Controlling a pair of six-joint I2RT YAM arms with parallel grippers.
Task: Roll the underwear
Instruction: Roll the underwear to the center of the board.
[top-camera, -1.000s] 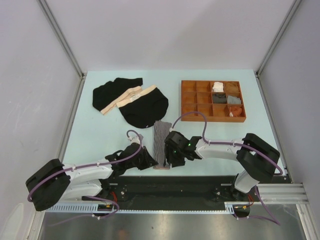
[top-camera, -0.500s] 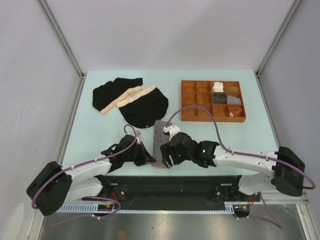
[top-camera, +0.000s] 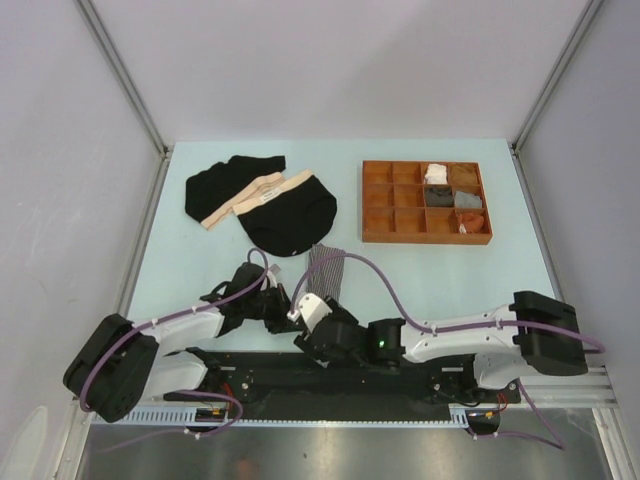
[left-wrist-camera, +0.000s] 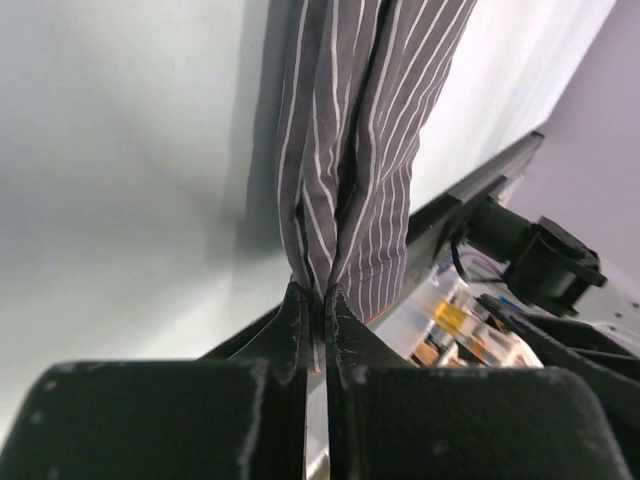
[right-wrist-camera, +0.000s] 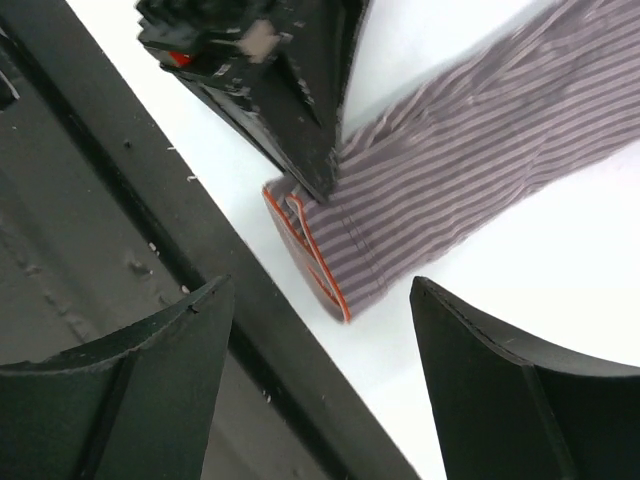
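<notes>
The grey pin-striped boxer short (top-camera: 324, 270) lies folded into a narrow strip on the table, its orange-edged near end close to the front rail. My left gripper (top-camera: 283, 308) is shut on that near end; in the left wrist view the boxer short (left-wrist-camera: 370, 120) rises from between the pinched jaws (left-wrist-camera: 318, 300). My right gripper (top-camera: 312, 336) hangs open over the front rail, and its wrist view shows the boxer short's end (right-wrist-camera: 330, 270) between and beyond its spread fingers (right-wrist-camera: 320, 283), untouched. Two black briefs (top-camera: 262, 203) with beige waistbands lie overlapped at the back left.
A brown compartmented tray (top-camera: 378, 203) stands at the back right, with small rolled items in its right-hand cells. The black front rail (top-camera: 250, 365) runs along the near table edge under both arms. White walls enclose the table on three sides.
The right gripper has opened, let go of the striped strip and risen a little above it. The left gripper has shut on the strip's near end.
</notes>
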